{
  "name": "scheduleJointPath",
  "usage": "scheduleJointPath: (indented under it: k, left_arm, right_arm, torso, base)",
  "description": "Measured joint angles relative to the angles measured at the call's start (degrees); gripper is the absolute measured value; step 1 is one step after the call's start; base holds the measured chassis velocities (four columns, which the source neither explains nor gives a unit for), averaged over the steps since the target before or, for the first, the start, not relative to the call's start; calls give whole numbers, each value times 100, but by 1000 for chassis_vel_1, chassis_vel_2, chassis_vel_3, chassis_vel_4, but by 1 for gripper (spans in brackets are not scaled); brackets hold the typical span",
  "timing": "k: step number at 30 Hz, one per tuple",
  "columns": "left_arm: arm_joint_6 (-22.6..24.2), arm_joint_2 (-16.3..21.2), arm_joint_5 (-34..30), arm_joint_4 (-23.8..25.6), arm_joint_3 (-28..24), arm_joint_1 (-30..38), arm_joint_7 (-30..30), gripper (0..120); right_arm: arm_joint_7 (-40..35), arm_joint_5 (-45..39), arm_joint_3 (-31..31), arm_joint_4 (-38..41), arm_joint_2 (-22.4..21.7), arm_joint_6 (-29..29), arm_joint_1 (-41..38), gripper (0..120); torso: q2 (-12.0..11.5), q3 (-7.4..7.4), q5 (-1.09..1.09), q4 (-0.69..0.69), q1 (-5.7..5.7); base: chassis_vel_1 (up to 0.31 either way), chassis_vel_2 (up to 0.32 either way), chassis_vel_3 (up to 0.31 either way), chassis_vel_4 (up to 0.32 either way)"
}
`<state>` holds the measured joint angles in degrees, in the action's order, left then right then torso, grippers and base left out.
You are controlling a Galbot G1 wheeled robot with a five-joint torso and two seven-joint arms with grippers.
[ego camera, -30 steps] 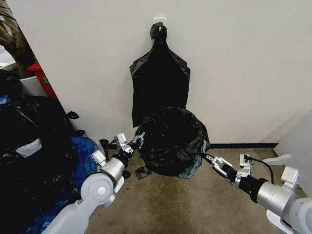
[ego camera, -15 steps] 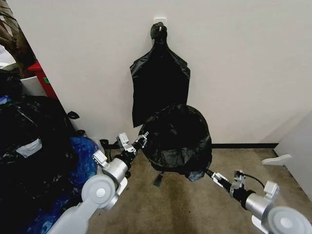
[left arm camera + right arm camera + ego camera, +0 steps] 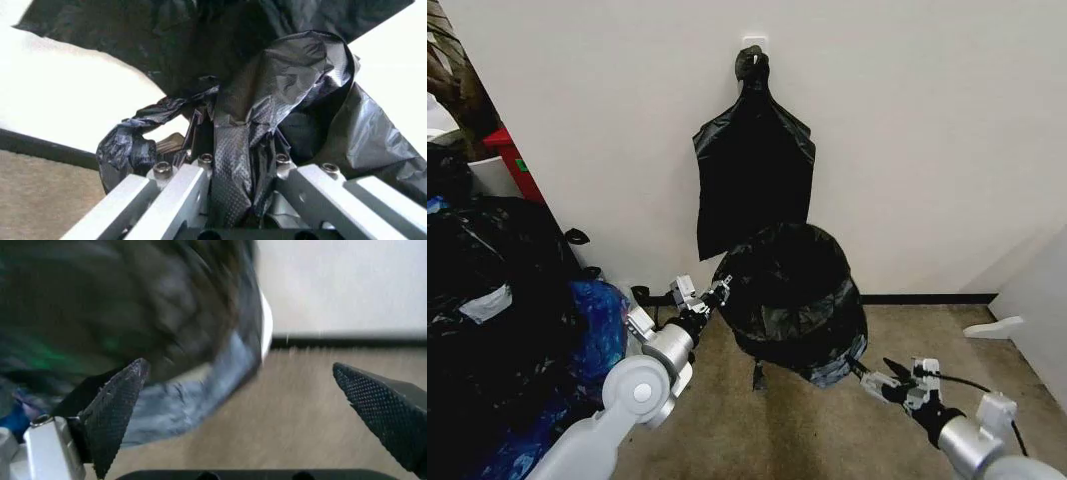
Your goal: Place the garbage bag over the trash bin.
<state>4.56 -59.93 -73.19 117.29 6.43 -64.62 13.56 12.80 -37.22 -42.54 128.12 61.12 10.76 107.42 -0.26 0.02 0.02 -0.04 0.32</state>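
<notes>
- The trash bin, a round bucket wrapped in the black garbage bag, stands tipped at mid-scene, close to the far wall and just below the flat bunch of black bags hanging from a wall hook.
- The bin's long axis is tilted: its open mouth faces up and toward the camera, its base toward the far wall. In the right wrist view a sliver of its white rim shows past the film.
- The left gripper is at the bin's left rim, clamped on a gathered fold of the garbage bag; the film runs down between its fingers.
- The right gripper hangs near and right of the bin, low by the carpet, spread wide and holding nothing, apart from the bag's lower right edge.
- The deciding relation: the bin lies close to and left of the right gripper, so the loose right side of the bag is that arm's to reach; the left arm is the nearer one, already anchoring the opposite rim.
- The heap of stuffed bags sits well to the left, clear of both arms.
</notes>
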Motion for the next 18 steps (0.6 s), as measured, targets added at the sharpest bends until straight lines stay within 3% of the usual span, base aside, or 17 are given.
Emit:
scheduleJointPath:
  k: [2,7,10,13,14,18]
  left_arm:
    - [5,2,415,-20,-40,-48,-45,5]
    - [-15,131,1193,-77,-94,-132,-226,5]
    - [-29,253,1866,-92,-147,-194,-308,5]
    - [-25,270,2400,-93,-244,-201,-251,5]
    - [-25,270,2400,-93,-244,-201,-251,5]
    - [-26,220,2838,-163,-561,-140,-243,5]
  right_arm:
    - [81,264,-159,271,14,-333,107,100]
    - [-145,19,-496,703,-100,-358,-90,100]
    - [-927,-1191,-607,1198,-331,47,-552,100]
    - [-1844,-2699,-176,1523,-406,658,-985,100]
    - [-1844,-2699,-176,1523,-406,658,-985,100]
    - [-2797,-3566,889,1551,-383,1194,-1680,93]
  torso:
    - [0,0,-2,-1,0]
    - [0,0,-1,1,0]
    - [0,0,-1,2,0]
    - [0,0,-3,2,0]
    - [0,0,-3,2,0]
    - [0,1,1,1,0]
  base:
    - [0,0,0,0]
    - [0,0,0,0]
    - [0,0,0,0]
    - [0,0,0,0]
    - [0,0,0,0]
    - [0,0,0,0]
